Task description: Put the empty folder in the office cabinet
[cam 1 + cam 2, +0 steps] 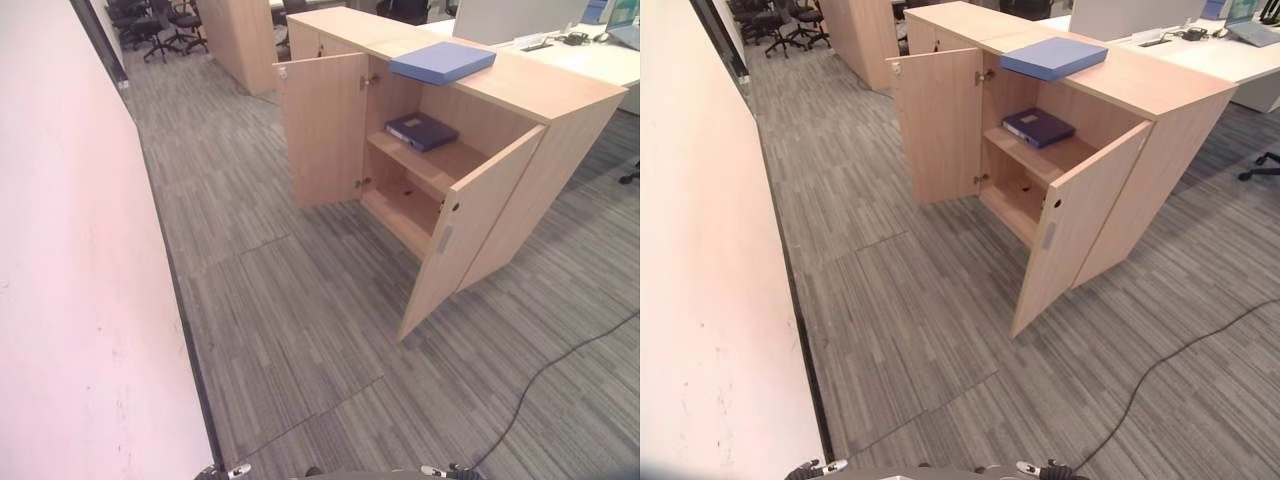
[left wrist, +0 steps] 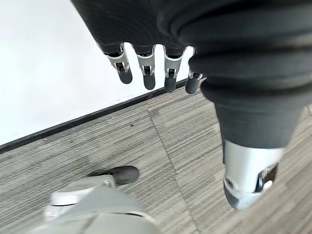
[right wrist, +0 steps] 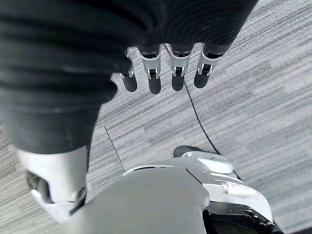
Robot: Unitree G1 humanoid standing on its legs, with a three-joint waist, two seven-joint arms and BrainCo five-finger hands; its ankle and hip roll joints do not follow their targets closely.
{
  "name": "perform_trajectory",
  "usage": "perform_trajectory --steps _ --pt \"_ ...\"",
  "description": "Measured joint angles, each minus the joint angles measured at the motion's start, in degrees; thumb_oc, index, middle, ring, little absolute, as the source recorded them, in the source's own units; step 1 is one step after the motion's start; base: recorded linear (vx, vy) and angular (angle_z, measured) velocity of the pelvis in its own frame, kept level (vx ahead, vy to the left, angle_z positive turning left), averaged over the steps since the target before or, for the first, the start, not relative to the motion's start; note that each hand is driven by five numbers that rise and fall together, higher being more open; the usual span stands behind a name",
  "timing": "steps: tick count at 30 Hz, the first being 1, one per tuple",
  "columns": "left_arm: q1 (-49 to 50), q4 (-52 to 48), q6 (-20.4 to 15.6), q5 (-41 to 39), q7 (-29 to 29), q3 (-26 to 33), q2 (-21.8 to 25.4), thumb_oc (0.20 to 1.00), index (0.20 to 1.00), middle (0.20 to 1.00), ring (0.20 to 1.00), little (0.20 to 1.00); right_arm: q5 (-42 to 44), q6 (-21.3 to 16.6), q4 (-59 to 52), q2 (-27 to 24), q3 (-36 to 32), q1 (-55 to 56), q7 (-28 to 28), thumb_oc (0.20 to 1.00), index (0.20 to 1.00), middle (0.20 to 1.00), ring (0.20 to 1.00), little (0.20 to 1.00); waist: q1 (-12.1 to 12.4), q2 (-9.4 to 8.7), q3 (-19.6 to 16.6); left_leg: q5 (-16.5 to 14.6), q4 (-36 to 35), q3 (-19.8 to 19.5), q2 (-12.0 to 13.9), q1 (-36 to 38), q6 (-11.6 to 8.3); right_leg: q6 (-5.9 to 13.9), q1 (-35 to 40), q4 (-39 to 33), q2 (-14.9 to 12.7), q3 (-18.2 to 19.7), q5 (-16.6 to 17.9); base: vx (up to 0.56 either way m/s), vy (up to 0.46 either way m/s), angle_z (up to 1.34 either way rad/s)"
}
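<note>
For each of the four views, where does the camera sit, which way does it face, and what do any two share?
Left eye view: on the head, looking down and ahead at the open office cabinet, light blue folder on top, dark blue folder on the upper shelf.
Right eye view: beside it, same scene slightly offset.
Left wrist view: on the left wrist, facing down along the left robot hand, fingers relaxed, toward carpet and white wall.
Right wrist view: on the right wrist, along the right robot hand, open over carpet.
Shared: both wrist views show carpet.

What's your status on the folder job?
Left hand and right hand open, empty. Light blue folder on cabinet top. Doors open, path unobstructed.
</note>
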Motion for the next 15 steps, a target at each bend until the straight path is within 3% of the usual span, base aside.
perform_trajectory --steps 5,15 --pt "-0.19 -0.07 -0.08 -1.24 -0.09 -0.01 -0.07 1.000 1.000 1.000 1.000 1.000 0.01 -0.03 0.11 -0.08 -0.05 -0.19 0.01 1.000 1.000 1.000 1.000 1.000 0.01 -0.67 0.45 0.00 -0.07 -0.55 0.58 0.27 -0.36 -0.05 0.97 -1.25 0.62 -0.44 -0.05 0.00 -0.005 0.03" --pt "0.10 -2.07 -0.98 -0.28 2.77 -0.28 -0.32 1.000 1.000 1.000 1.000 1.000 0.03 -0.31 1.05 0.12 -0.02 -0.36 -0.59 1.000 1.000 1.000 1.000 1.000 0.15 -0.16 1.32 -0.07 -0.17 -0.60 0.59 0.29 -0.46 -0.02 1.08 -1.38 0.58 -0.56 -0.03 0.00 0.000 0.00"
